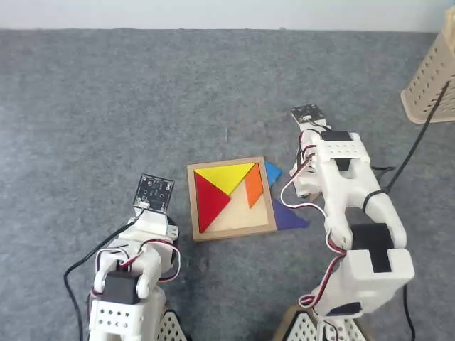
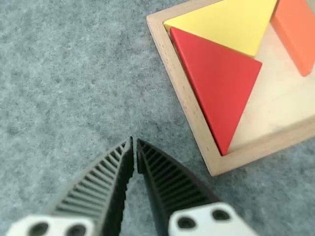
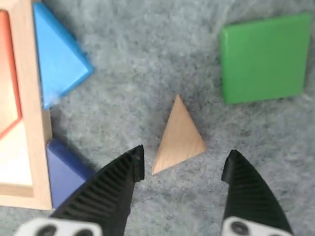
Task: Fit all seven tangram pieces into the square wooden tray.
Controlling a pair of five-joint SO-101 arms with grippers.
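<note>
The square wooden tray (image 1: pixel 234 232) lies mid-table and holds a yellow triangle (image 1: pixel 226 176), a red triangle (image 1: pixel 208 202) and an orange piece (image 1: pixel 254 185). Just outside its right rim lie a light blue triangle (image 1: pixel 274 172) and a dark blue triangle (image 1: pixel 291 217). My right gripper (image 3: pixel 184 156) hangs open over a small plain-wood triangle (image 3: pixel 179 136), one finger on each side of it and not touching. A green square (image 3: pixel 263 59) lies just beyond. My left gripper (image 2: pixel 134 143) is shut on nothing over bare carpet, beside the tray's left rim (image 2: pixel 183 96).
A beige perforated basket (image 1: pixel 435 74) stands at the back right, with a black cable (image 1: pixel 416 145) running from it toward the right arm. Grey carpet (image 1: pixel 106 106) stretches open behind and left of the tray.
</note>
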